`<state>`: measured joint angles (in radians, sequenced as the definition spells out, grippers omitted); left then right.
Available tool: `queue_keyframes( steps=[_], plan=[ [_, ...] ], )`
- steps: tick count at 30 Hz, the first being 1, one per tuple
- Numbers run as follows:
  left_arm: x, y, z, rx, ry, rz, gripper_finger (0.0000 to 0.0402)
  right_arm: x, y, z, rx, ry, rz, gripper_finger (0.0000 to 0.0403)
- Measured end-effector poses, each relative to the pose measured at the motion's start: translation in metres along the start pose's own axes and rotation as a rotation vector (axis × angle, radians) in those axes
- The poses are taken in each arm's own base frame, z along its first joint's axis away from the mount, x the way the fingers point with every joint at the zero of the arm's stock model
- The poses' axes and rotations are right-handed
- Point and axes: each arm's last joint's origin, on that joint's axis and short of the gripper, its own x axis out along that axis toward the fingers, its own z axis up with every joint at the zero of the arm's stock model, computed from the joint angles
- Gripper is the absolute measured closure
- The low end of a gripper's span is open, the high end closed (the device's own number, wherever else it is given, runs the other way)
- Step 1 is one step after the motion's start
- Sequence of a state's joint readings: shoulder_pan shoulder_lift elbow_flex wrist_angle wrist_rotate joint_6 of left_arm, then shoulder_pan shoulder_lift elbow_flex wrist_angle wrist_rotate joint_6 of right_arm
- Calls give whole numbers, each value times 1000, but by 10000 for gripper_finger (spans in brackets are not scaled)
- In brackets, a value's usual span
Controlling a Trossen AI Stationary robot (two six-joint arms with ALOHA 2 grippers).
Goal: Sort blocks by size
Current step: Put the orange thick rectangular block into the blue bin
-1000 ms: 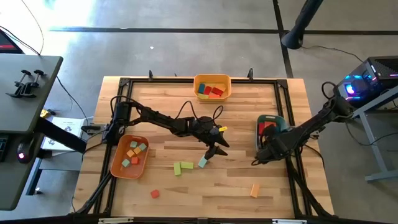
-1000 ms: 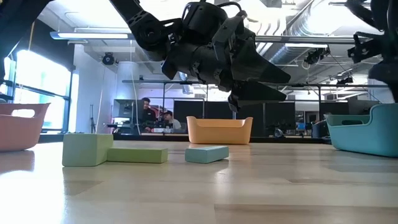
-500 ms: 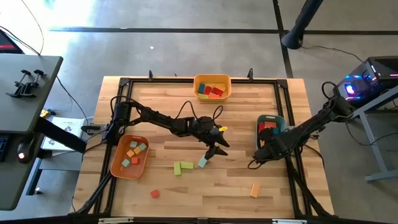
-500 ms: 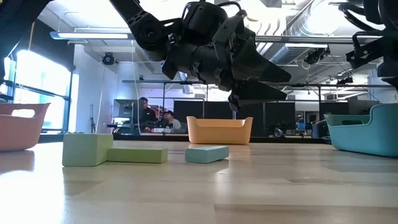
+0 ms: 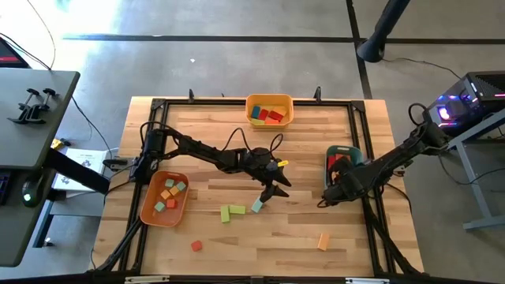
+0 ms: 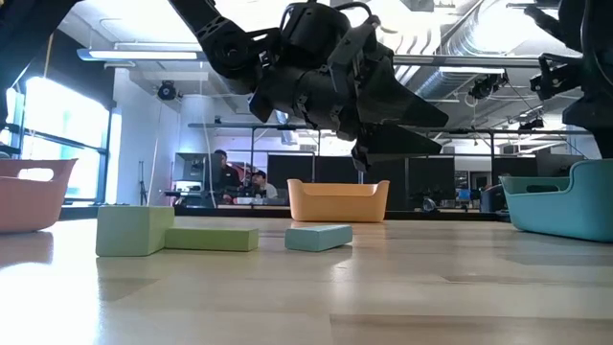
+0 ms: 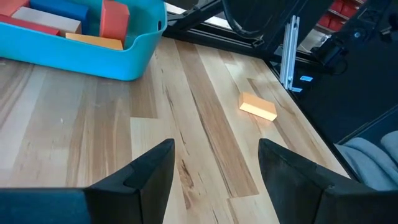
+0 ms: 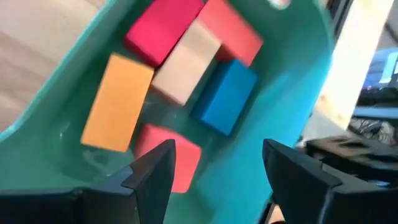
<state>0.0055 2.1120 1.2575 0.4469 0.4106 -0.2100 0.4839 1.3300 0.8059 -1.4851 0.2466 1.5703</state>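
Left gripper (image 5: 272, 192) hangs above mid-table, fingers part open, nothing between them; in the left wrist view the gap shows only bare wooden tabletop (image 7: 81, 130). Just below it on the table: a small teal block (image 5: 257, 206) lying flat, and beside that two light green blocks (image 5: 232, 211), both bars, touching each other. Right gripper (image 5: 328, 199) sits at the near end of the teal plastic tray (image 5: 344, 151) on the table's right side, jaws part open and empty (the right wrist view looks straight down into the tray). The tray holds large blocks: an orange bar (image 8: 117, 101), a pale tan bar (image 8: 186, 66), a blue block (image 8: 224, 96) and three red blocks (image 8: 163, 29), packed close together. Yellow plastic tray (image 5: 269, 100) at the far edge holds blue, red and light green blocks. Orange plastic tray (image 5: 147, 207) on the left holds small cubes in orange, teal and green. Loose on the table: a small red cube (image 5: 196, 246) near the front edge, well apart from the rest, and an orange bar block (image 5: 323, 241) front right. People are visible in the room behind the table in the low view.
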Motion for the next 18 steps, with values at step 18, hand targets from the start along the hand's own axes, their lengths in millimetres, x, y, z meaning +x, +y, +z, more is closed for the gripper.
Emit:
queue_keyframes(
  steps=[18],
  plan=[
    [0, 0, 0, -7, -2, 7, 183, 14, 10, 0, -37, -119, 73, 199]
  ],
)
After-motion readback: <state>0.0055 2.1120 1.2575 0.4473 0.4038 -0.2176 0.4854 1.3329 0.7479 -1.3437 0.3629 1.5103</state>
